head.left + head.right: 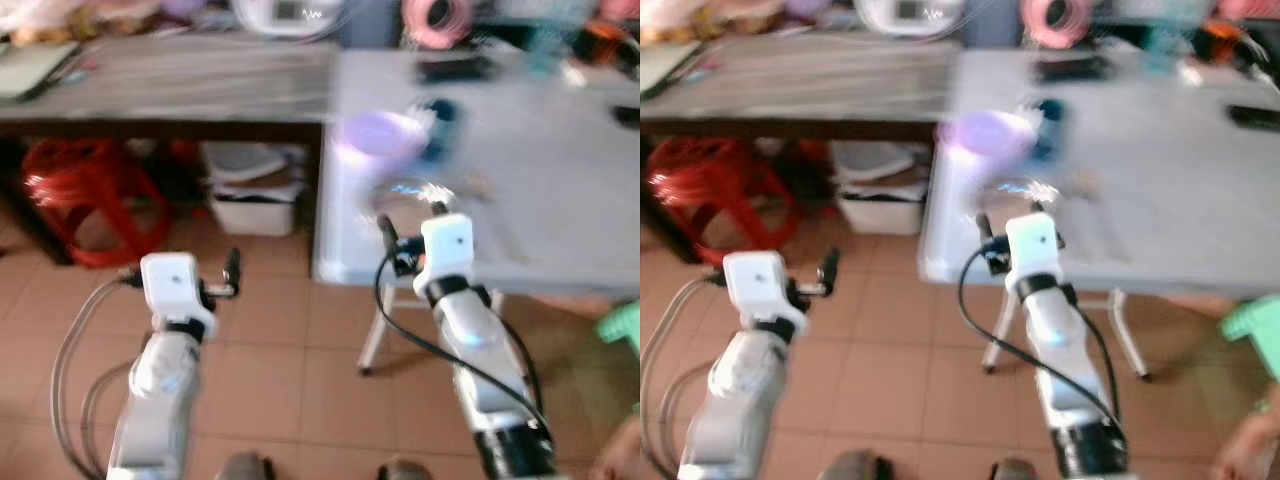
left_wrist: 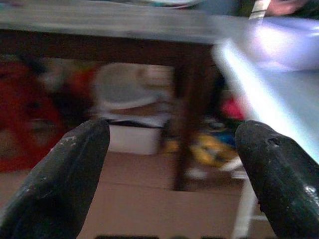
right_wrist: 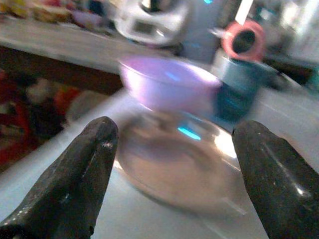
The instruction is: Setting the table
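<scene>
Silver and idle at lower left: left gripper (image 1: 232,272), fingers (image 2: 75,169) spread. Right of centre, approach step: right gripper (image 3: 174,164) released before metal plate (image 3: 174,164) and purple bowl (image 1: 378,135) on white bench (image 1: 560,200). Next, probably: closing on plate's rim.

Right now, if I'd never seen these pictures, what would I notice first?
Probably the purple bowl, the brightest thing on the white table, sitting near its corner with a shiny metal plate just in front of it. The robot's right hand is open and lined up with that plate at the table's edge. The left hand is open too, held over the tiled floor beside a red stool under the wooden table.
</scene>
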